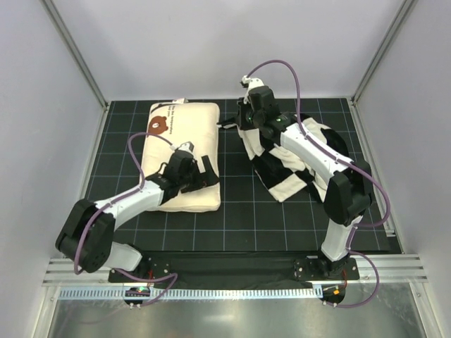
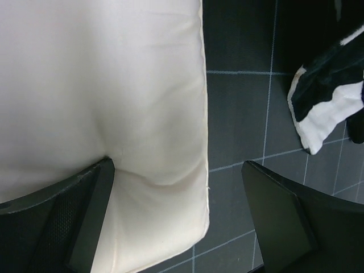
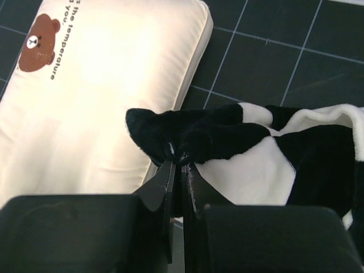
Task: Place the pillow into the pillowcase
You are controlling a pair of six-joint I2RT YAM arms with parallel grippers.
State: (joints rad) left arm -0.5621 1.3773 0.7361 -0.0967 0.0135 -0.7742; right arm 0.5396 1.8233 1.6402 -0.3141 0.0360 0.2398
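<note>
The cream pillow (image 1: 181, 151) lies on the left of the black grid mat, its brown bear mark (image 3: 38, 35) at the far end. My left gripper (image 2: 177, 219) stands open over the pillow's near right corner (image 2: 165, 227); one finger (image 2: 74, 222) is above the cushion, the other (image 2: 284, 222) above the mat. The black-and-white checked pillowcase (image 1: 296, 158) is bunched on the right. My right gripper (image 3: 181, 165) is shut on a black fold of the pillowcase (image 3: 193, 136) at its left edge, next to the pillow (image 3: 108, 85).
The black grid mat (image 1: 239, 211) covers the table, and grey walls with metal posts close in on the left, back and right. The right arm (image 1: 317, 158) stretches across the pillowcase. A strip of mat separates the pillow from the pillowcase.
</note>
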